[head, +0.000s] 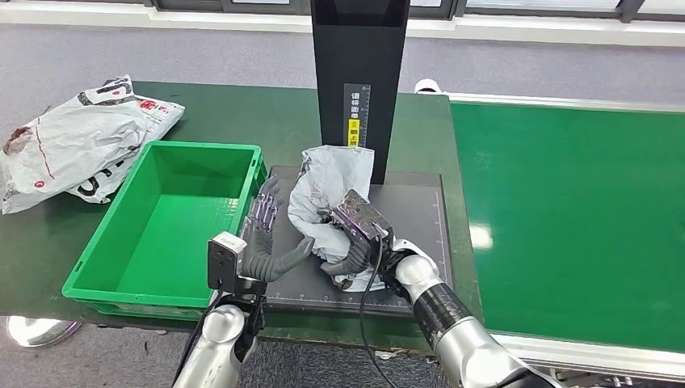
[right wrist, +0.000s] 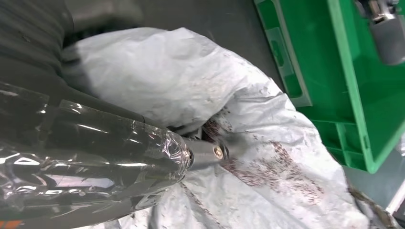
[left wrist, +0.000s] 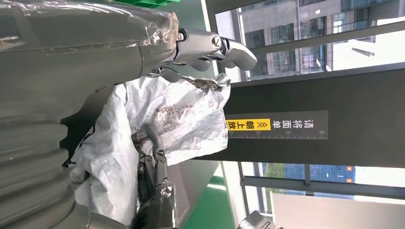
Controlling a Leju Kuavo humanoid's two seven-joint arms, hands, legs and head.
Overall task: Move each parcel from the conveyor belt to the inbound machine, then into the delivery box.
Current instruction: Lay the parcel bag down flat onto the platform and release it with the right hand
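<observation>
Parcel (head: 327, 190), a crumpled grey-white poly bag, sits on the dark scanning plate of the inbound machine (head: 412, 212), at the foot of its black column. My right hand (head: 351, 242) grips the parcel from the near side, fingers dug into the crumpled film; the right wrist view confirms the fingers (right wrist: 205, 153) pressed into it. My left hand (head: 262, 234) stands just beside the parcel with nothing in it, fingers extended and apart, thumb pointing toward the bag. I note the green delivery box (head: 165, 222) immediately left of the plate. Two more bagged parcels (head: 77, 141) lie on the table beyond the box. Green conveyor belt (head: 573, 218) runs to the right.
</observation>
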